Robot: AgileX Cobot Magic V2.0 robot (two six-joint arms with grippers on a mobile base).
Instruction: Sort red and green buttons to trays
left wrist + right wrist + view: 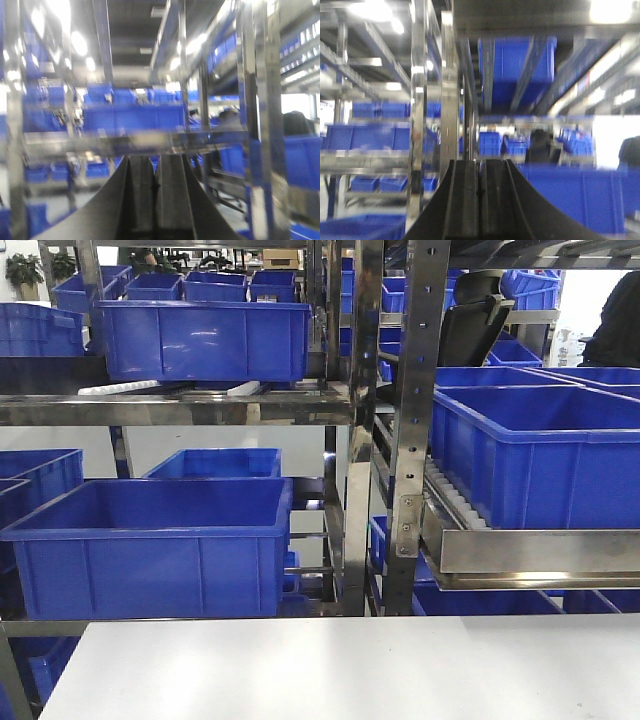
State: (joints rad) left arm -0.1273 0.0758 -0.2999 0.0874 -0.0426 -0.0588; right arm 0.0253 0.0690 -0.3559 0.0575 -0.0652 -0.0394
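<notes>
A steel rack [360,440] fills the far side of the front view, its top and both side ends cut off by the frame. Near it lies a white table [350,670], only its far part showing. Deep blue crates [150,540] sit on the shelves left and right, and the right-hand crate [540,460] runs past the edge. The buttons and trays show in none of the views. Both wrist views are blurred with motion. The left gripper [156,192] is clenched, its dark fingers pressed together on nothing, and so is the right gripper [480,192]. A dark shape [475,315] behind the rack is too hidden to name.
</notes>
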